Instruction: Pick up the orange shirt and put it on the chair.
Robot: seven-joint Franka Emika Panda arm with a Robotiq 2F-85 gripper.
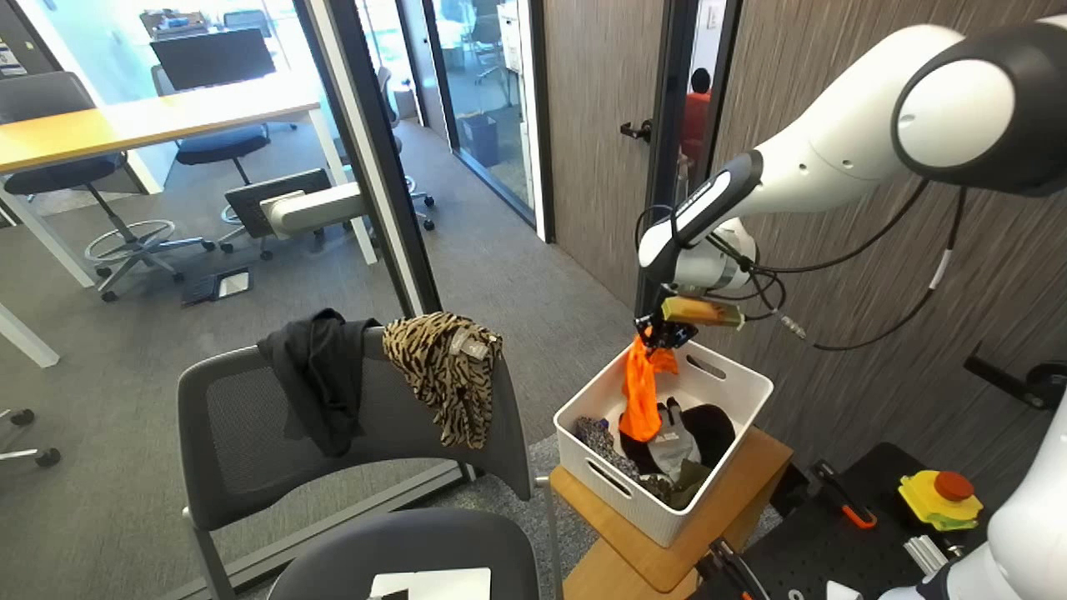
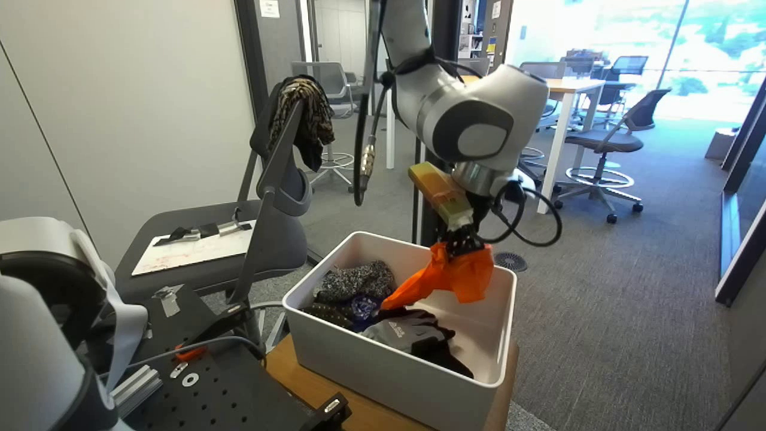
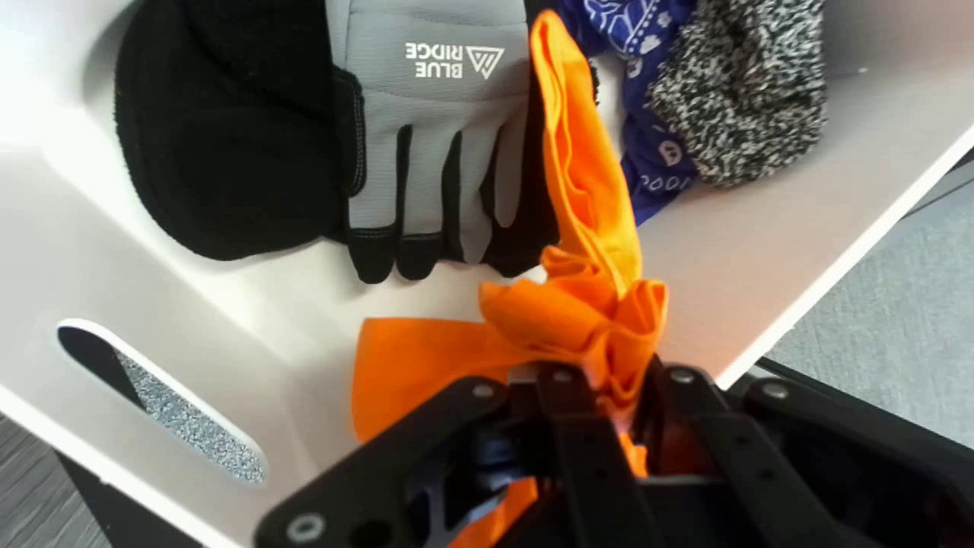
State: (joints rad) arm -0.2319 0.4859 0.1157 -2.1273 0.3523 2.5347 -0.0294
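Two pieces of fabric drape the back of the chair [image 1: 242, 417]: a dark garment [image 1: 321, 387] and, beside it, a tiger-print cloth [image 1: 450, 379]. The orange shirt [image 2: 473, 278] hangs from the gripper [image 3: 620, 380] over the white bin [image 2: 383, 371], a bunched fold pinched tight in its grip. Its long tail droops inside, by a grey glove [image 3: 426, 106]; whether the two touch I can't tell from here.

I'd lift straight up, unhurried, until that tail clears the rim, or it may snag or drag the glove along. Then across to the chair, lowering the shirt so some falls on each side of the top edge, and only then letting go: it looks limp and could slide off.

Bare edge is scarce up there; the best stretch lies past the dark garment, away from the bin. A white board [image 2: 185, 257] lies on the seat, and a dark post [image 1: 379, 150] rises behind, so I'd avoid a wide swing. A blue printed cloth [image 3: 647, 114] and a speckled knit [image 3: 738, 99] share the bin.
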